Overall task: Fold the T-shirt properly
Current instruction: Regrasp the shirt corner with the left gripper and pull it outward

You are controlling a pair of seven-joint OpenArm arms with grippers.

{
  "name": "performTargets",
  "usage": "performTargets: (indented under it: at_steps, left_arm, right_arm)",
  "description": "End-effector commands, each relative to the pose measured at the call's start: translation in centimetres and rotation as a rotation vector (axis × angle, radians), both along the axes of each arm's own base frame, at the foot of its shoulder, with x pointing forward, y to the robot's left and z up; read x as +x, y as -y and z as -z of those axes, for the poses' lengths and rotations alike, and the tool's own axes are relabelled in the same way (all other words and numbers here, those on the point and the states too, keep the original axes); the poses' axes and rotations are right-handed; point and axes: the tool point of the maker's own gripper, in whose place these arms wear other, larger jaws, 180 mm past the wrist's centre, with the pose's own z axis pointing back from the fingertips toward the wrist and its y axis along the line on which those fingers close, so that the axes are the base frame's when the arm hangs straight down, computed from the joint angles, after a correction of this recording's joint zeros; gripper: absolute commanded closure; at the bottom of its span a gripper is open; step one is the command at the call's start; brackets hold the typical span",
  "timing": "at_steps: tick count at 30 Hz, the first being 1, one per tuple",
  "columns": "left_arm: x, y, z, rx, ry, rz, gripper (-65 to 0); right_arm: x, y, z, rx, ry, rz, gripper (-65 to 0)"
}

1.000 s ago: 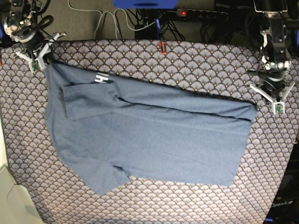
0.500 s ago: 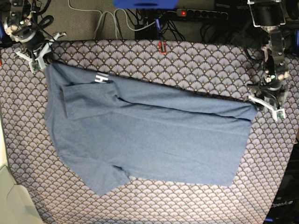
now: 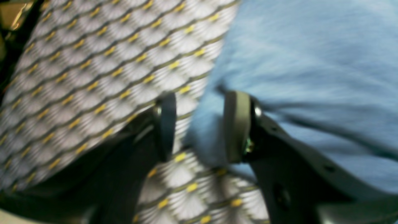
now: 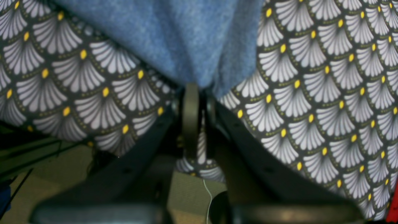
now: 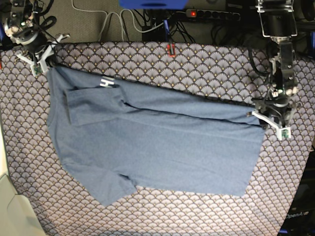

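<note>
The T-shirt, slate-blue, lies spread across the middle of the table, folded lengthwise so that a doubled edge runs from the upper left corner down toward the right. A short strip of white lettering shows at the fold near the upper left. One sleeve juts out at the lower left.

The right gripper sits at the shirt's upper left corner. In its wrist view the jaws are pressed together with a tip of the blue fabric pinched between them.

The left gripper is at the shirt's right-hand corner. Its wrist view, though blurred, shows the jaws standing apart with a gap between the two pads; a bulge of the shirt's edge lies in that gap, against one pad and not clamped.

The fan-patterned cloth covers the table under the shirt. Beyond its far edge lie cables and a power strip.
</note>
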Motion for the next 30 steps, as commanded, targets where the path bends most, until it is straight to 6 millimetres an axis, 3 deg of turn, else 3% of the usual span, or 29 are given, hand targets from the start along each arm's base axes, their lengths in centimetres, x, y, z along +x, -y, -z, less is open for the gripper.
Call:
performTargets:
  at_steps: [1,4,13,30]
  left_arm:
    - [0.9,-0.7,-1.6,0.024,0.046,-0.007,-25.2]
    - [0.9,-0.1,-1.2,0.014,0.043,-0.006,-25.2]
    - [0.7,-0.7,0.6,-0.011,-0.003,-0.037,-25.2]
    - [-0.7,-0.9,1.8,-0.011,-0.037,-0.042,-25.2]
  right_arm:
    - [0.6,0.3,-0.9,-0.012,0.031,-0.011,0.0]
    - [0.6,0.3,-0.9,-0.012,0.031,-0.011,0.0]
    - [0.6,0.3,-0.9,-0.012,0.031,-0.011,0.0]
    - [0.6,0.3,-0.9,-0.013,0.032,-0.012,0.0]
